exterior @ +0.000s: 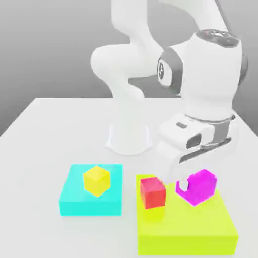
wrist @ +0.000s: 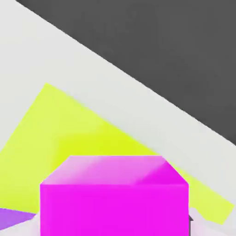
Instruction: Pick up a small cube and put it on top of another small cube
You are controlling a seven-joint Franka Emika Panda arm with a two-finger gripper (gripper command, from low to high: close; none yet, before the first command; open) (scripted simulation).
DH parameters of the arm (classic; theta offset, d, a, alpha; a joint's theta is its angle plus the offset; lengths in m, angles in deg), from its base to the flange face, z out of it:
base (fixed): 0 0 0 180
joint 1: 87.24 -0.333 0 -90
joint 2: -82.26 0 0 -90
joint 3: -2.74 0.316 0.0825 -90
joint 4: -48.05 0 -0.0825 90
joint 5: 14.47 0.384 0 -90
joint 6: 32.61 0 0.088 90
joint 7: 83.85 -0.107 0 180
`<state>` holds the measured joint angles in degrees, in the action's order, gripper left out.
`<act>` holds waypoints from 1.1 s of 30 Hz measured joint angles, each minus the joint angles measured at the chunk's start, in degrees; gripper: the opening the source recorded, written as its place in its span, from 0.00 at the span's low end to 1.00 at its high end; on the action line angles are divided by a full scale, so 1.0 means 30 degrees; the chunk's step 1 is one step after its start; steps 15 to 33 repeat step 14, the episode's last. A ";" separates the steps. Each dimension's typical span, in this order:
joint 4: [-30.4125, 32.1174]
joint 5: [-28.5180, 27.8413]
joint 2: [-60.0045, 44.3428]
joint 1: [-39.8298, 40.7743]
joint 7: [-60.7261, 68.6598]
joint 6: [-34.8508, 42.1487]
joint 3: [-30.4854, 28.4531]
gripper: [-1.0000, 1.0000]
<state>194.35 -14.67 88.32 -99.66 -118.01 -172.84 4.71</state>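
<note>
My jaws are clamped on the pink cube [exterior: 201, 186], lifted above the lime slab [exterior: 201, 234] so it clears the red cube [exterior: 152, 192] at its nine o'clock before stacking.

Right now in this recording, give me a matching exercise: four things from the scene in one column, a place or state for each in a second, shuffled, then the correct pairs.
Things:
1. yellow cube
2. red cube
3. magenta cube
4. gripper

Places or states:
A. shut on a cube, over the lime block
B. resting on the cyan block
C. held between the fingers
D. sitting on the lime block, toward the exterior view's left

Pairs: 1-B, 2-D, 3-C, 4-A
</note>
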 joint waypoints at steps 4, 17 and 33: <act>0.2264 0.0195 0.2767 0.0847 -0.2223 0.0501 -0.0280 0.00; 0.4211 0.0235 0.1119 0.1461 -0.3481 -0.3093 -0.0320 1.00; 0.4211 0.0235 0.1119 0.1461 -0.3481 -0.3093 -0.0320 1.00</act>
